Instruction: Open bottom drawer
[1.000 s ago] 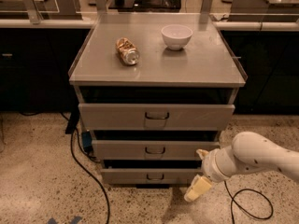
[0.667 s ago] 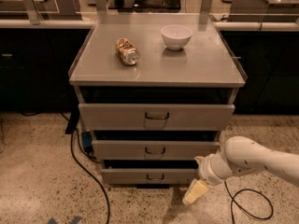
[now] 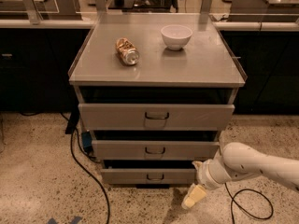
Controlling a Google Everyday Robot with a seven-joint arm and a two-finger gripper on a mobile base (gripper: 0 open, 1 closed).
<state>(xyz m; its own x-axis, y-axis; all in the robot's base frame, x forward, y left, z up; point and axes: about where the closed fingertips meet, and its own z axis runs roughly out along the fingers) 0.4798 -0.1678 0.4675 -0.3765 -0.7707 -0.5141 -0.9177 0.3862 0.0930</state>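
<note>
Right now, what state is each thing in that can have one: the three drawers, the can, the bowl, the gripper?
bottom drawer: looks pushed in, handle untouched.
middle drawer: looks pushed in.
top drawer: looks pushed in.
can: lying on its side on the cabinet top.
bowl: upright, looks empty.
gripper: low near the floor, right of the bottom drawer's handle, apart from it.

The arm [image 3: 252, 164] is shifting down. The gripper [image 3: 194, 196] is lowering slightly toward the floor, now positioned just below and right of the bottom drawer [image 3: 149, 175] front.
</note>
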